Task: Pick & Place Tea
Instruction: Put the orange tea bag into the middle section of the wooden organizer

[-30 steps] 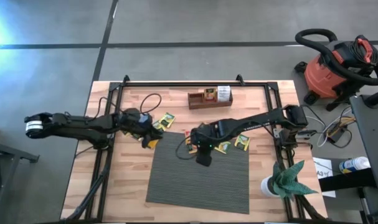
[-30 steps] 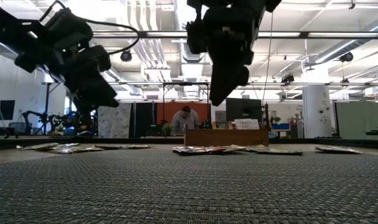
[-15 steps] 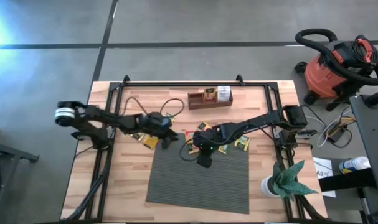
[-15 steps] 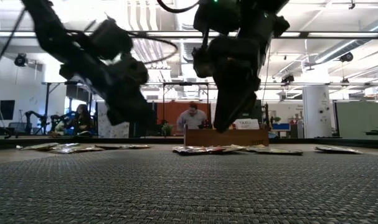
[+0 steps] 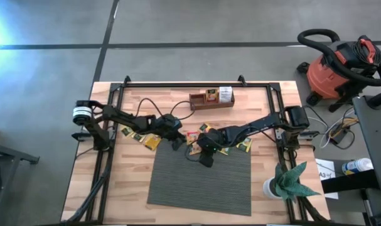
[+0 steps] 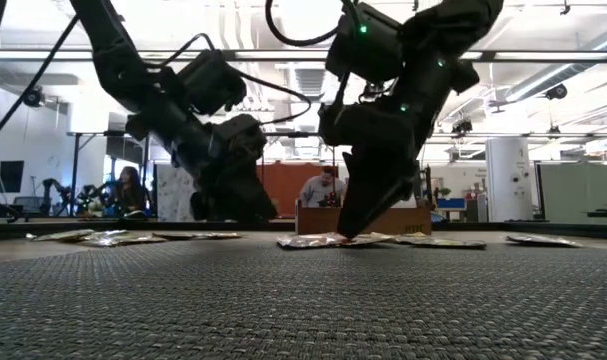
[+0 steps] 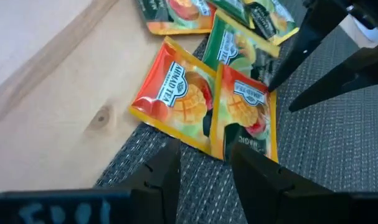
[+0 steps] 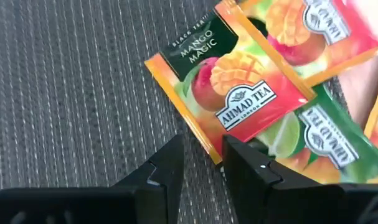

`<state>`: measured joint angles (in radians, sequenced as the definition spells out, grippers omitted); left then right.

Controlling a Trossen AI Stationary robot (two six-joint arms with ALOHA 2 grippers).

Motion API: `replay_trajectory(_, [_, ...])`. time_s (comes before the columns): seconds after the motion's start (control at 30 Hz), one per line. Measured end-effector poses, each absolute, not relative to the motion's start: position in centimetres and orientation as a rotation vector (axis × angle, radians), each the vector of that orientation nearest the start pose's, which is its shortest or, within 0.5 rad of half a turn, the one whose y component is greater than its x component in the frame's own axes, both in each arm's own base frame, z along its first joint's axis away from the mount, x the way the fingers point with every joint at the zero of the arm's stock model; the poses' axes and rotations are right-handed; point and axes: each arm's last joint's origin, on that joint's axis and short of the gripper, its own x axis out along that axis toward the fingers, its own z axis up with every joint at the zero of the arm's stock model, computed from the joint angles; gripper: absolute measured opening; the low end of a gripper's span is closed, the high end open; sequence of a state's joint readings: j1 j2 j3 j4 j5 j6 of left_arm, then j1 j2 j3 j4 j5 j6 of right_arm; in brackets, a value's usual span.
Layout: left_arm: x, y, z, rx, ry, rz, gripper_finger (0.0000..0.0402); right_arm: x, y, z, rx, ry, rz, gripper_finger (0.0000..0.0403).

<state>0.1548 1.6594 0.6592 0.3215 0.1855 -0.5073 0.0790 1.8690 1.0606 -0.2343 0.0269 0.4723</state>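
- The left arm reaches in from the table's left edge across the wooden table (image 5: 115, 182), toward the middle.
- A few tea sachets (image 5: 135, 134) lie on the bare wood under that arm, just off the left corner of the grey mat (image 5: 199, 179).
- The left gripper (image 5: 176, 140) hangs low at the mat's far left corner. Its fingers (image 7: 167, 171) stand apart with nothing between them; through the gap the mat shows, and just ahead lie two orange-red sachets (image 7: 176, 93) side by side, partly on the wood and partly on the mat.
- The right gripper's dark fingertips (image 7: 313, 37) show just beyond those two sachets in the left wrist view.
- The right gripper (image 5: 204, 147) is close beside the left one, over the far edge of the mat, its arm stretching in from the table's right side. In the low view its tip (image 6: 348, 232) is down at the sachets (image 6: 318, 240).
- Its fingers (image 8: 170, 168) stand a little apart, with the corner edge of a mango sachet (image 8: 229, 90) right at the gap; I cannot tell whether they pinch it.
- More sachets (image 5: 240, 144) lie along the mat's far edge to the right.
- The wooden tray (image 5: 211, 99) stands well behind, near the table's far edge.
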Motion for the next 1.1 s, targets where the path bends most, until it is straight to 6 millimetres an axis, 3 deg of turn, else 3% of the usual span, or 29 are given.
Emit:
replay_trajectory(0.33, [29.7,3.3,12.3,-0.659,0.713,0.122,0.0133,34.9,2.5,12.5,0.377,1.021,-0.202,0.0105])
replay_trajectory(0.73, [30.1,2.9,12.8,-0.746,0.663,0.088,0.0133,35.5,1.9,12.8,0.392,0.967,-0.204,0.0105])
replay_trajectory(1.1, [30.4,2.4,11.5,-0.769,0.702,0.097,0.0133,35.3,1.7,12.6,0.394,0.97,-0.211,0.0105])
